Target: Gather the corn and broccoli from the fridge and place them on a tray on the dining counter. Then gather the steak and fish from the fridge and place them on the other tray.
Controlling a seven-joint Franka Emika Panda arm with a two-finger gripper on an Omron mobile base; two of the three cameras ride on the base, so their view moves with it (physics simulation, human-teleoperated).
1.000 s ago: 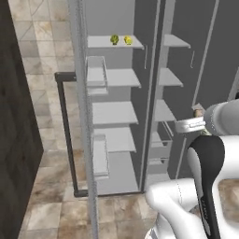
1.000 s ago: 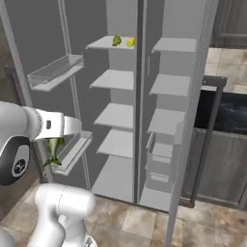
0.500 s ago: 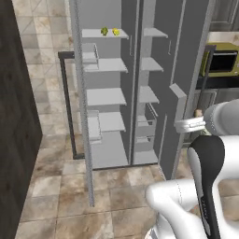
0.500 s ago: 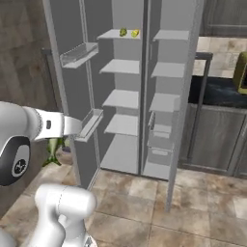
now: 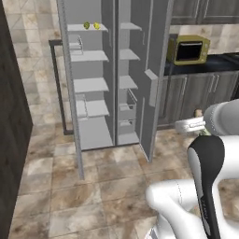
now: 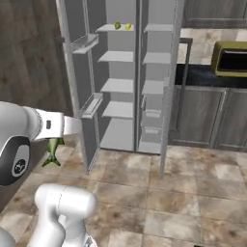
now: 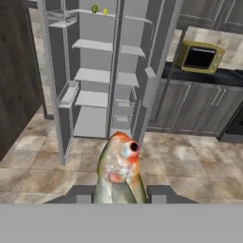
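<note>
The fish [image 7: 118,168] hangs roughly vertical in the gripper [image 7: 117,193].

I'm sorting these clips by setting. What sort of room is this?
A home kitchen, rendered: a tall grey fridge standing open, a yellow microwave on a dark counter over grey cabinets, and a stone-tiled floor.

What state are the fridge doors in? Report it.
Open. Both doors of the fridge stand swung out, baring the grey interior and pale shelves; two small items sit on the top shelf.

Base cameras flanking arm, facing fridge [image 5: 112,74]
</note>
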